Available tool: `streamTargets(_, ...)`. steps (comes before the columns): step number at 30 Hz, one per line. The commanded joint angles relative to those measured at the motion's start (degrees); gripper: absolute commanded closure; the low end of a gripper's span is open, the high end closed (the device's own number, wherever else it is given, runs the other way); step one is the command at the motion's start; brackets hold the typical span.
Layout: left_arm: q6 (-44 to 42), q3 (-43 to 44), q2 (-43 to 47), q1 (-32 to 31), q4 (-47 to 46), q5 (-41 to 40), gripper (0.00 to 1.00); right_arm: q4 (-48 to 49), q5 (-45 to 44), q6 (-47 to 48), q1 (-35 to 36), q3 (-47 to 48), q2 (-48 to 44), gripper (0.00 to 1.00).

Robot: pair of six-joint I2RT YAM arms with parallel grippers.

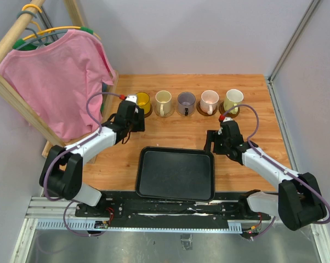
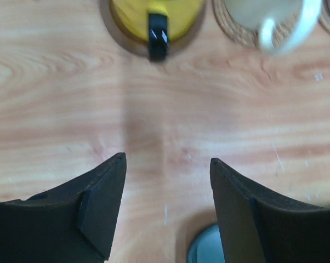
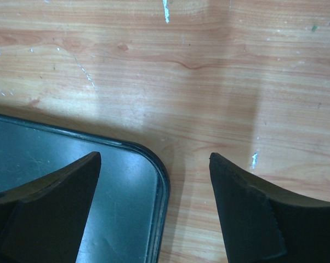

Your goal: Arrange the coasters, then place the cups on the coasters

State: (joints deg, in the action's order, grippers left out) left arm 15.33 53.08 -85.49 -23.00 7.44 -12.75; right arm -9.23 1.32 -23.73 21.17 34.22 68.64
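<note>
- The left gripper (image 2: 168, 161) hangs over the bare wooden table (image 2: 55, 109). Its jaws are fairly wide apart and hold nothing.
- Straight ahead of its fingertips, a little apart from them, stands the yellow cup (image 2: 132, 13), with its black handle turned back toward the gripper.
- That cup sits on a dark brown coaster (image 2: 109, 24), whose rim shows around the cup's base.
- Ahead and to the right of the same gripper is the cream cup (image 2: 252, 8), which sits on a tan coaster (image 2: 233, 34). Its handle also points back toward the gripper.
- Farther to that gripper's right, 3 more cups continue the row: the grey-purple cup (image 1: 186, 101), the pink cup (image 1: 209, 98) and the yellow-green cup (image 1: 233, 98).
- Dark coasters show under the pink and yellow-green cups. The one under the grey-purple cup is hard to make out.
- The right gripper (image 3: 154, 156) hovers low with its jaws wide and nothing between them.
- Its left finger is over the far right corner of the black tray (image 3: 44, 159), and its right finger is over bare wood.
- The yellow-green cup stands ahead of the right gripper and well apart from it. The pink cup is ahead and slightly to its left.
- The rest of the tray lies behind both grippers, between the 2 arms.
- Off to the left of the left gripper, a pink shirt (image 1: 58, 82) hangs on a wooden rack (image 1: 11, 35).
</note>
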Motion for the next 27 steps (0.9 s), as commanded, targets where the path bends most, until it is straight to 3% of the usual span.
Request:
streamTargets(1,0.8,-7.5,6.4,-3.1,-5.4,4.1,0.33,-1.7,-1.8,0.4,0.1,-1.1,-1.6,0.27)
streamTargets(5,2.0,-16.8,11.7,-4.4,-16.5,6.1,0.32,-1.2,-2.2,0.5,0.1,-1.9,-3.1,0.35)
streamTargets(10,2.3,-20.2,9.8,-4.5,-23.8,6.7,0.32,-2.1,-3.3,0.3,0.1,-2.3,-6.0,0.36)
streamTargets(20,2.2,-18.4,1.3,-6.8,-23.6,4.5,0.40,-5.3,-7.6,-0.3,0.1,-2.8,-13.5,0.40)
streamTargets(27,0.6,-15.8,-2.3,-9.5,-19.0,0.0,0.42,-5.0,-9.1,-1.0,0.1,-3.0,-15.2,0.36)
